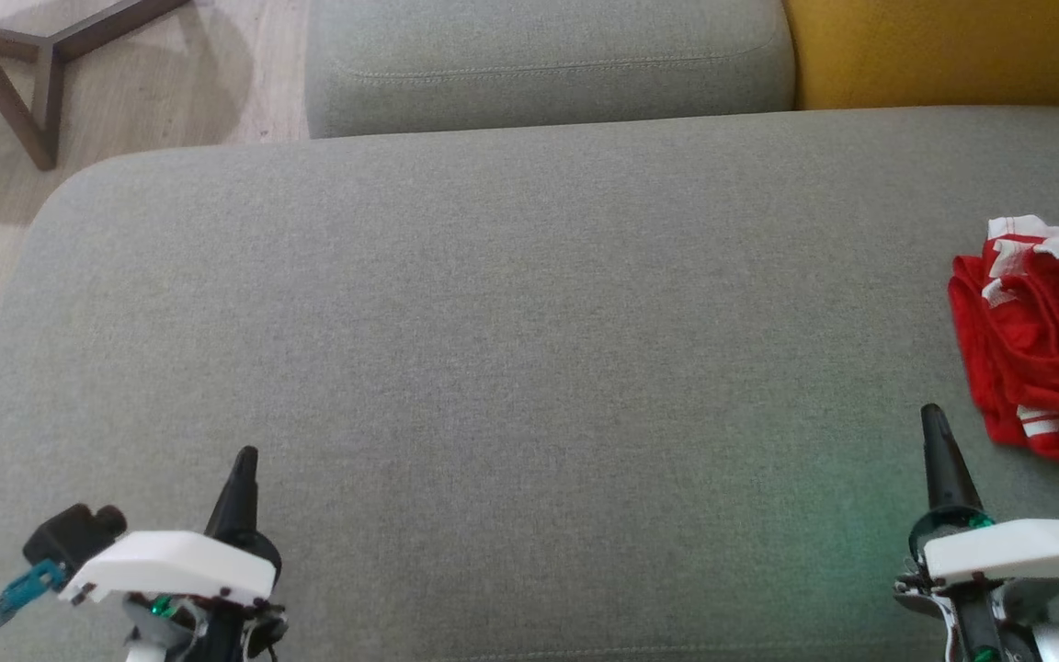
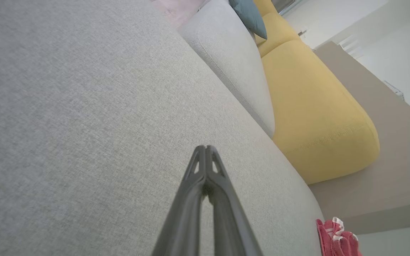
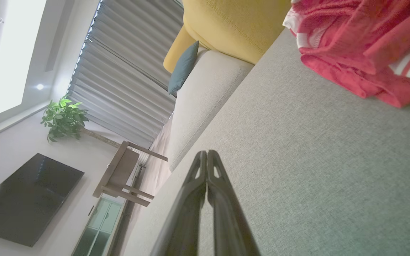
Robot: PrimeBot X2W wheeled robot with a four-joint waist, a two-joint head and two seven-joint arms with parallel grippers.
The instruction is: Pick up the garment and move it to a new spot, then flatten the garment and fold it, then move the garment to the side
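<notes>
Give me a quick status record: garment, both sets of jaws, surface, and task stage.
garment: red with white trim, folded into a loose, layered bundle
garment place: right end of the grey seat cushion, partly cut off by the head view's edge
left jaws: shut, empty, over the cushion's near left
right jaws: shut, empty, just left of the garment, not touching it
task stage: finished, garment folded and moved to the side
surroundings: yellow cushion behind, wooden table on the floor, far left

No writing, label, brand mark or number can be read anywhere; the white bands on the folded red fabric garment (image 1: 1040, 336) are plain stripes, not letters.
</notes>
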